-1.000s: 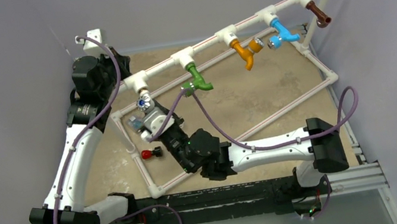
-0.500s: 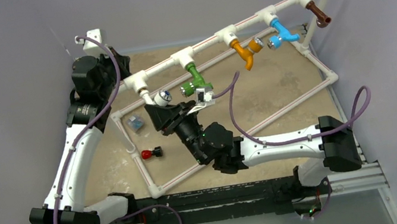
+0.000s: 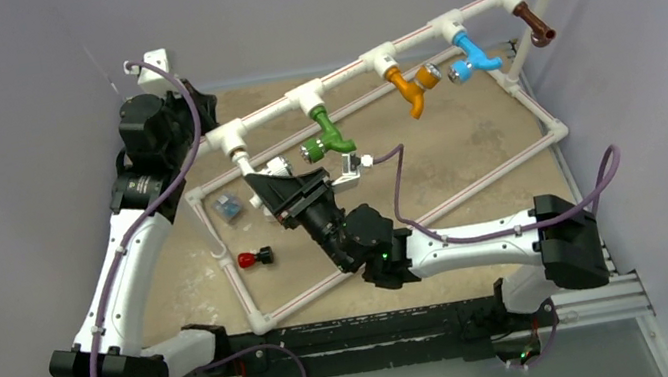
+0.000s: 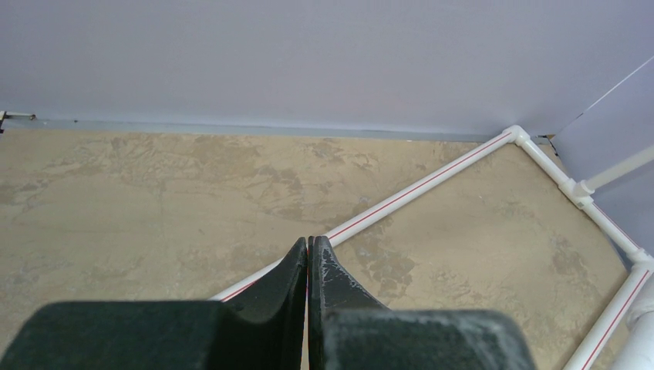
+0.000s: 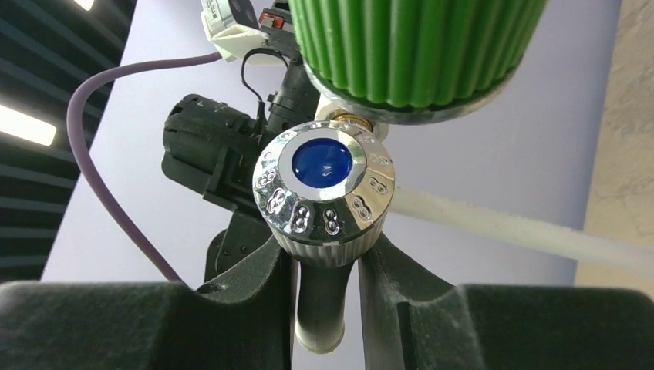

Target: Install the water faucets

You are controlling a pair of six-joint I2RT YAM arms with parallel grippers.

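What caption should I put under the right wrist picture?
Black jaws pinch a white plastic faucet with a shiny blue-centred knob.

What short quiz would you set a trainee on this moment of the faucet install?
1. True or false: the left jaws are shut on a faucet.
2. Which faucet hangs nearest the right jaws? A orange; B green; C brown.
3. What do the right jaws grip?
Key: 1 false, they are shut on nothing. 2 B, the green faucet. 3 the white faucet.
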